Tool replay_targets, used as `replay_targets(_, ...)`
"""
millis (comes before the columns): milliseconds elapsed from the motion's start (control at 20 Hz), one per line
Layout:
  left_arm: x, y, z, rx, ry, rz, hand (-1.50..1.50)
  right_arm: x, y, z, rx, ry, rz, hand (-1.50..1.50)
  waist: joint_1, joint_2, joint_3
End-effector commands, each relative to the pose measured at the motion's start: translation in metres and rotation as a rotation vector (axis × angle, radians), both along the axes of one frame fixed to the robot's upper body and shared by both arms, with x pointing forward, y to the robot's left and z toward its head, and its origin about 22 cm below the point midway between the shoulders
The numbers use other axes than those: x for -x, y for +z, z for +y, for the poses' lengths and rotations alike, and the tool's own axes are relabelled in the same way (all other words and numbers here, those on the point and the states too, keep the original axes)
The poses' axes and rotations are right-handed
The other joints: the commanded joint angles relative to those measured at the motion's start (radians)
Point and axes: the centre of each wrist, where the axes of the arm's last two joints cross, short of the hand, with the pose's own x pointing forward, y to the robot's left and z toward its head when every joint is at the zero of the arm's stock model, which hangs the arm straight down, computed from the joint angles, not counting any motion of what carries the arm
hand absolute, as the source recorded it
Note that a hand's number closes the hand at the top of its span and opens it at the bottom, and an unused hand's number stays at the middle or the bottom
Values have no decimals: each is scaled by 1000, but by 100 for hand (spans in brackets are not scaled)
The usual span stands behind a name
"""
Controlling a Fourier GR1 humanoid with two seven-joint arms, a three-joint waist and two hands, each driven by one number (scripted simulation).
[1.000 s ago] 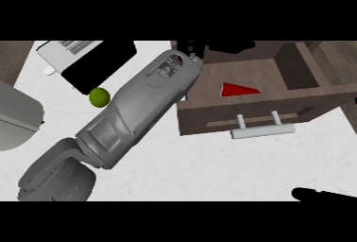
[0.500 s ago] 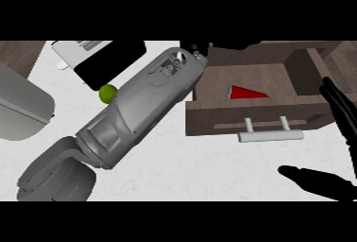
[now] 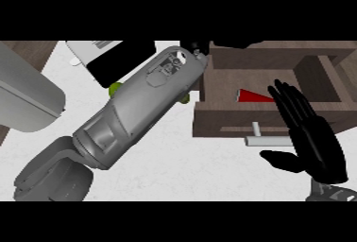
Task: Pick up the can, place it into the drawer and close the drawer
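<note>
Grey forearm casing filled the left and middle of the head view, running up to the left hand (image 3: 199, 48), whose fingers were mostly hidden, so I could not tell how far it was open or whether it held anything. Next came the wooden drawer (image 3: 230, 118), pulled open, with a red shape inside that was probably the can (image 3: 252, 96), lying in the compartment. It would likely be light, rigid and smooth, best taken round its middle. Farthest right, the right hand (image 3: 310, 137) was flat and spread over the drawer's front and pale handle (image 3: 261, 140), holding nothing.
</note>
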Motion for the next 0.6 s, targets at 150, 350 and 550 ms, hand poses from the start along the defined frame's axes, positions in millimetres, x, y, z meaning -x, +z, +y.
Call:
replay_targets(150,-5,34,30,9,20,15,-150,-36,-39,1,-2,-87,-12,-150,28,-9,0)
replay_targets(350,-1,15,45,-4,17,33,-150,-60,-58,-3,15,-86,3,-150,27,-6,0)
replay_targets(550,1,50,67,-2,14,24,-150,-65,-76,9,49,-114,6,-150,35,-9,0)
